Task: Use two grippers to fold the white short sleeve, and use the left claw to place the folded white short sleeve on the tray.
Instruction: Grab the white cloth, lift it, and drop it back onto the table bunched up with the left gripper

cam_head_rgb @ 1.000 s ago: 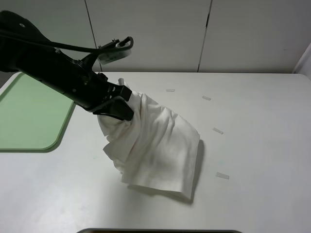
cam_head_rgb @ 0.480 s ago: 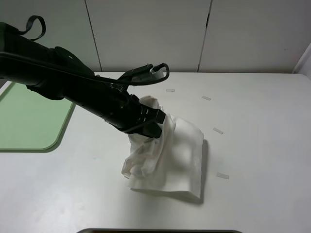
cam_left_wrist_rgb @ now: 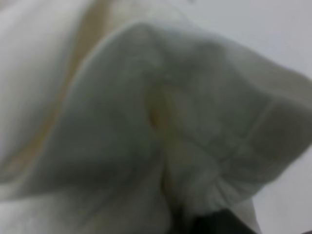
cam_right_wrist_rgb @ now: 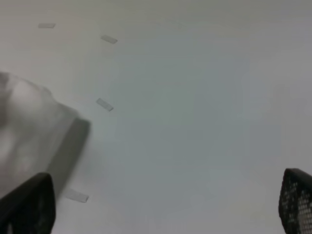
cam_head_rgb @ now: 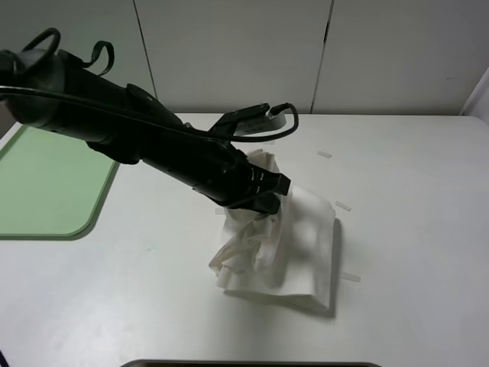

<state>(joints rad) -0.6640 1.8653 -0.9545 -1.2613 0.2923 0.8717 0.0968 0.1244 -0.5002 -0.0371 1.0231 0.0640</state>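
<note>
I see the left claw [cam_head_rgb: 269, 191] closed on a bunched fold of the white short sleeve [cam_head_rgb: 294, 237], lowering it to the right while the lower part rests on the table [cam_head_rgb: 412, 229]. The right gripper [cam_right_wrist_rgb: 165, 209] stands open, holding nothing. The tray [cam_head_rgb: 46, 183] lies well apart from the shirt.
</note>
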